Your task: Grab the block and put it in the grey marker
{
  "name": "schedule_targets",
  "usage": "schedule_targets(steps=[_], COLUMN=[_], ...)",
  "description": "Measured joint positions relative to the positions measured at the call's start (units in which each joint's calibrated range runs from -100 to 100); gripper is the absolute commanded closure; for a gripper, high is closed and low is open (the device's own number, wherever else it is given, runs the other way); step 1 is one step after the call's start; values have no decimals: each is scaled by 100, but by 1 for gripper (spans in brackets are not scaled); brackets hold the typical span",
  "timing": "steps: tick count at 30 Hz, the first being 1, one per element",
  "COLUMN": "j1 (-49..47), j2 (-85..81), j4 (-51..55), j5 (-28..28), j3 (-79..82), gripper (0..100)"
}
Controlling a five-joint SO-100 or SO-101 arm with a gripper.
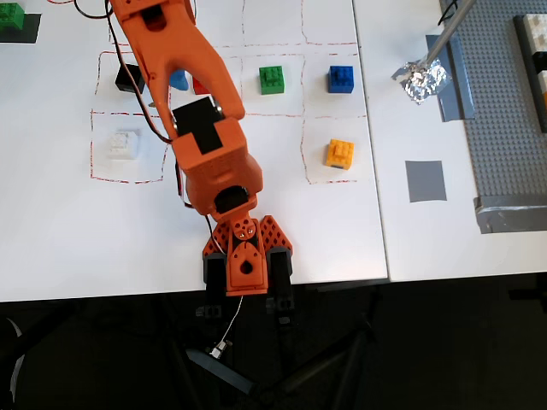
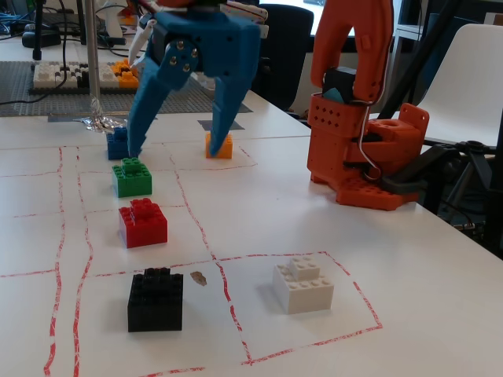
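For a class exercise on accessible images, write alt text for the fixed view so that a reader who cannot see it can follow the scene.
A blue two-finger gripper on an orange robot arm hangs open above a white table, its fingers spread over a row of small studded bricks: blue, green and red. Black, white and orange bricks sit in other red-outlined squares.

The white desk stands over a dark floor (overhead view). Behind the far edge, a white chair stands in bright light.
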State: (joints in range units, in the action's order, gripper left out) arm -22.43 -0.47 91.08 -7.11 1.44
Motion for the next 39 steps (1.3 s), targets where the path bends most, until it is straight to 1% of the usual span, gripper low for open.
schedule_targets(steps=[5, 11, 17, 23, 28, 36, 39], j1=[0, 70, 209, 449, 508, 628, 738], j2=[524, 902, 1152, 1358, 1556, 1710, 1710], j4=[-80, -506, -1375, -1825, -1841, -2211, -2299], j5=[-39, -59, 15, 176, 205, 337, 400], j3=[-27, -27, 153, 334, 334, 622, 667], gripper=[61, 59, 62, 64, 65, 73, 83])
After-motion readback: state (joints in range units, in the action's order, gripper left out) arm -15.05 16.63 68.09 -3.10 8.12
